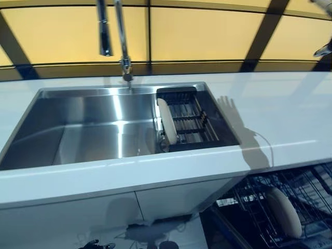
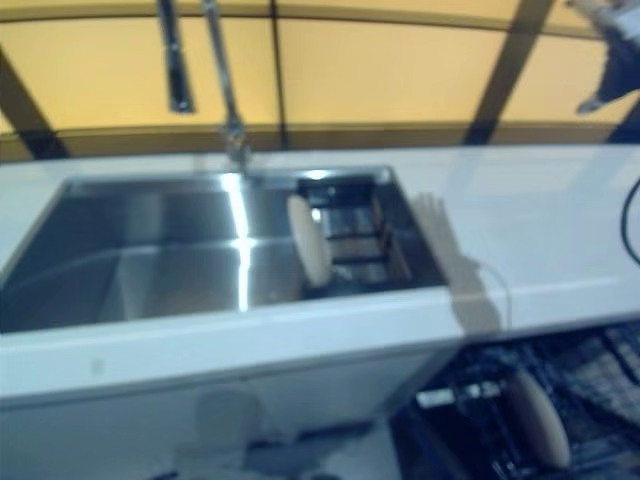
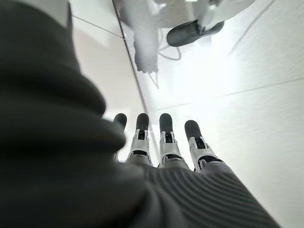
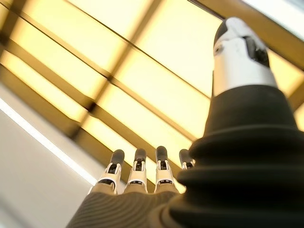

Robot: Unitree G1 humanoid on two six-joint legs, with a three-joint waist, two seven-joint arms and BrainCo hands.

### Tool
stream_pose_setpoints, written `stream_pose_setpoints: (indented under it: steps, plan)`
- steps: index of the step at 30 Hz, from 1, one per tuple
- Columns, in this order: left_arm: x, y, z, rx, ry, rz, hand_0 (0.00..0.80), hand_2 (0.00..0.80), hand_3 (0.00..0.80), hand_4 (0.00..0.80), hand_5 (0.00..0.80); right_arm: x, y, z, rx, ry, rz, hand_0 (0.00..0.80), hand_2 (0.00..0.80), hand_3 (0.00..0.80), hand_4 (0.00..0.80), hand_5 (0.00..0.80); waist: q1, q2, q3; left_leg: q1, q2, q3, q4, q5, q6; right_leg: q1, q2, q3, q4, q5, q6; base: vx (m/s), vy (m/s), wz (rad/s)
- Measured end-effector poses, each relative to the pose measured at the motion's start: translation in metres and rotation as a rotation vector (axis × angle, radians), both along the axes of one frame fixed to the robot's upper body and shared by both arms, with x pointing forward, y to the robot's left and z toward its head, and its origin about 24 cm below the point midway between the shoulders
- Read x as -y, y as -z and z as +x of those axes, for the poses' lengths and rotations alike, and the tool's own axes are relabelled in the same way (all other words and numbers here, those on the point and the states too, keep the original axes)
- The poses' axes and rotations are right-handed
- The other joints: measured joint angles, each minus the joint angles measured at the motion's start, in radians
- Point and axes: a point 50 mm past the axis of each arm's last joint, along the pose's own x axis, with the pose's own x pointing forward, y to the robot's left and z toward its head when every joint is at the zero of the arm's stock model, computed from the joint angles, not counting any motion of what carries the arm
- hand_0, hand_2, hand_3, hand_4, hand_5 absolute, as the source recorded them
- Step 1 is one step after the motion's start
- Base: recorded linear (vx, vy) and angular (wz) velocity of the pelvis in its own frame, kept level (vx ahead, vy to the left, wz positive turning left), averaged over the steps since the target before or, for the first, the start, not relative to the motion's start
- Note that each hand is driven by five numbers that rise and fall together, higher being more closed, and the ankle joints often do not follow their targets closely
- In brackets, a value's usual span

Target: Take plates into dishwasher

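Observation:
A cream plate (image 1: 167,121) stands on edge in a black drying rack (image 1: 193,122) at the right end of the steel sink (image 1: 88,137). A second cream plate (image 1: 284,211) stands in the open dishwasher's wire rack (image 1: 254,199) below the counter at the lower right. My right hand (image 2: 612,50) is raised at the far upper right, above the counter; in the right wrist view its fingers (image 4: 137,173) are straight and hold nothing. My left hand (image 3: 166,142) shows in the left wrist view and at the bottom edge of the left eye view, fingers straight and empty, hanging over the pale floor.
A tall faucet (image 1: 122,41) rises behind the sink. The white countertop (image 1: 282,111) runs to the right of the sink. White cabinet doors (image 1: 78,218) stand under the sink. Yellow wall panels with dark frames are behind the counter.

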Motion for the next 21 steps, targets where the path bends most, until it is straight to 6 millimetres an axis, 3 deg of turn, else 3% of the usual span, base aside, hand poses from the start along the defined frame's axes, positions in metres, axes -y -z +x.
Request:
stream_pose_setpoints:
  steps: [3, 11, 21]
  plan:
    - [-0.001, 0.001, -0.004, -0.011, 0.002, 0.003, 0.000, 0.000, 0.000, 0.000, 0.000, -0.011, 0.007, 0.006, -0.011, -0.031, -0.069, 0.000, 0.000, 0.000, 0.000, 0.000, 0.035, -0.008, -0.004, -0.019, -0.005, -0.020, 0.000, 0.006, 0.002, -0.010, -0.004, -0.016, 0.002, -0.001, 0.002, -0.005, 0.013, 0.20]
    - [-0.004, -0.002, -0.001, 0.007, -0.004, 0.014, 0.000, 0.000, 0.000, 0.000, 0.000, -0.055, 0.009, 0.017, 0.005, -0.150, -0.205, 0.000, 0.000, 0.000, 0.000, 0.000, 0.060, -0.025, 0.030, -0.062, -0.015, -0.083, 0.000, 0.027, 0.003, -0.024, -0.010, -0.074, 0.000, -0.005, 0.006, -0.006, 0.038, 0.24]
    - [-0.008, -0.004, 0.000, 0.033, -0.032, 0.014, 0.000, 0.000, 0.000, 0.000, 0.000, -0.076, 0.017, 0.018, -0.050, -0.216, -0.269, 0.000, 0.000, 0.000, 0.000, 0.000, 0.105, -0.056, 0.089, -0.083, -0.022, -0.113, 0.001, 0.031, 0.003, -0.029, -0.011, -0.101, 0.001, -0.008, 0.012, 0.013, 0.003, 0.11]
